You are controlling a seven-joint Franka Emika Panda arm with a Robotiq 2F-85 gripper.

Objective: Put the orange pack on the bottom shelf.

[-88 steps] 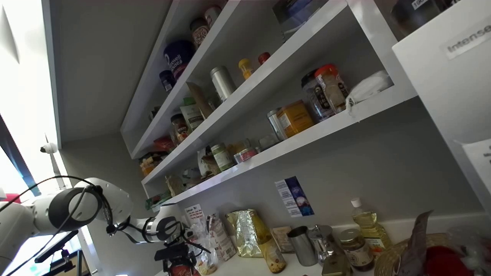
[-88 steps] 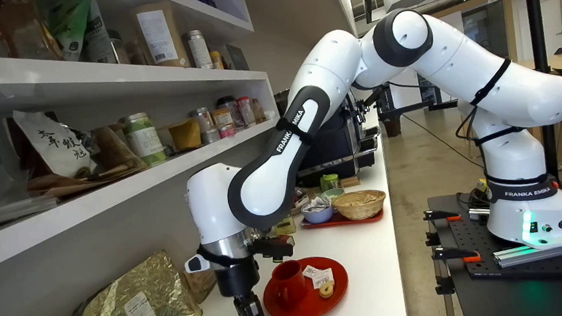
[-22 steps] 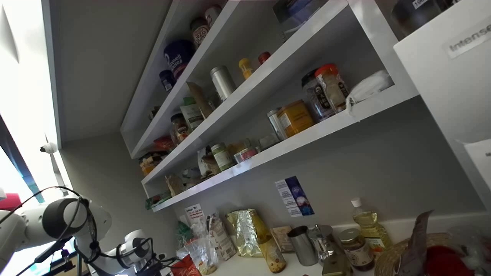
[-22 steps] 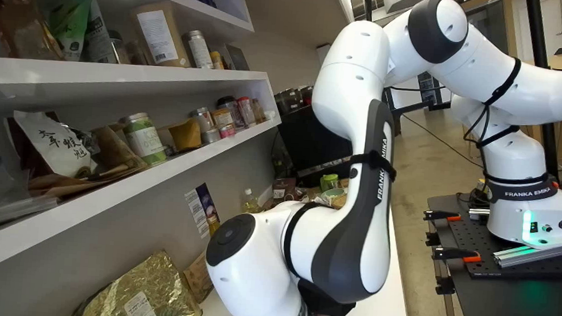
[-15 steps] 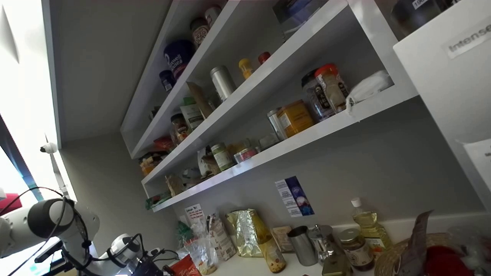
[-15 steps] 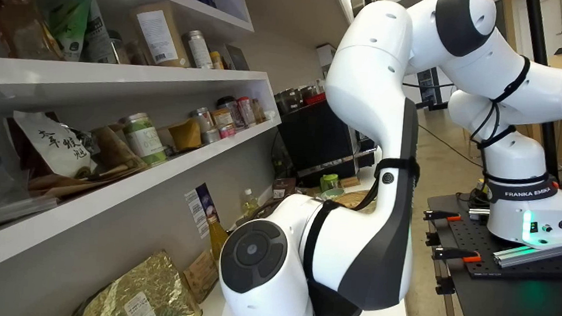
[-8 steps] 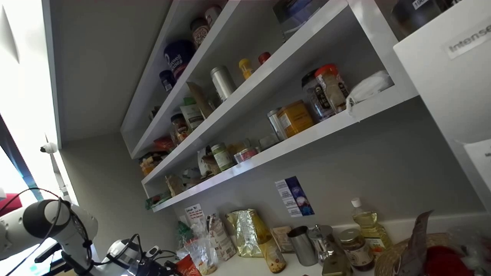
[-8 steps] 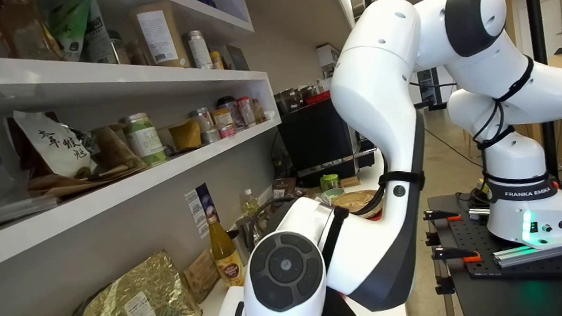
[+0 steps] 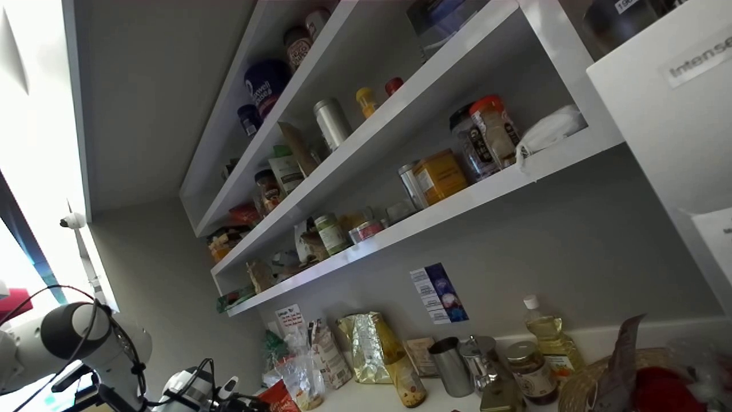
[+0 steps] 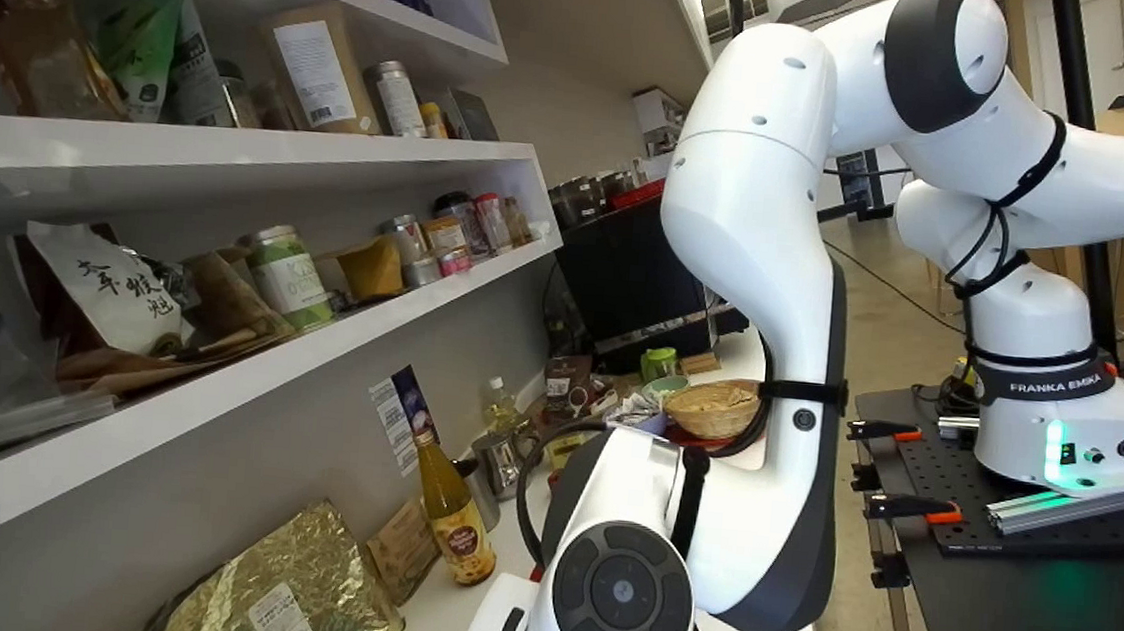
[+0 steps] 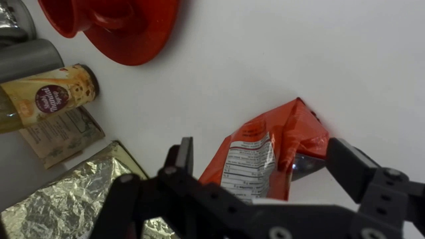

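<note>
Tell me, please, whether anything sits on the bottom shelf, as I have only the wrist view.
Observer: Yes, a green jar sits on the bottom shelf, among other things.
Operator: Thank you; does the shelf run higher than the gold bag I see?
Observer: Yes, in both exterior views the shelf is above that bag.
Operator: And what else appears near the pack, outside my view?
Observer: In an exterior view, a clear bag appears beside it; whether the two touch, I cannot tell.
</note>
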